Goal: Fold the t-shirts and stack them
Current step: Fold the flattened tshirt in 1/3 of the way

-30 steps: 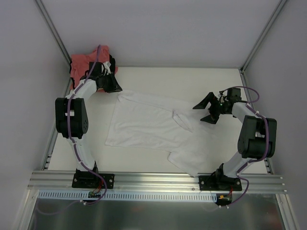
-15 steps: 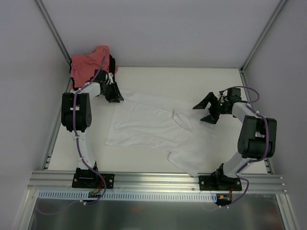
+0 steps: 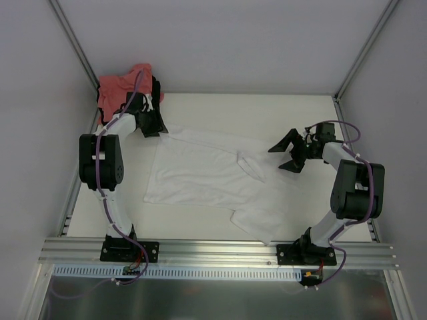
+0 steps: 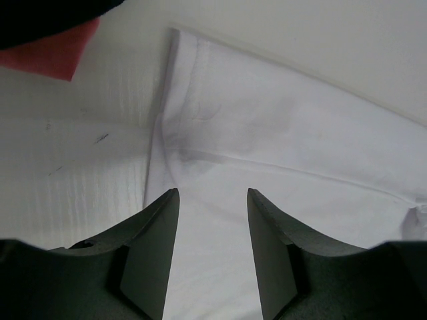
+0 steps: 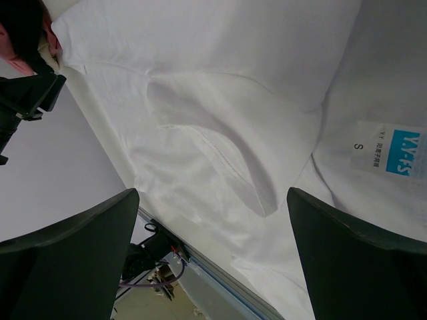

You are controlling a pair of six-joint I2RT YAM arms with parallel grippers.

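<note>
Salmon-pink t-shirt point(image 3: 117, 88) bunched near the white t-shirt point(image 3: 200, 175).

Soft, even light from above fills the desk point(image 3: 280, 110), with no glare and only faint shadows beside the arms. The white t-shirt point(image 3: 200, 175) almost melts into the pale top. Left wrist view: cloth creases sharp, dark jaws underexposed. Right wrist view: neck label point(image 5: 392, 151) crisp, jaws slightly blurred.
</note>
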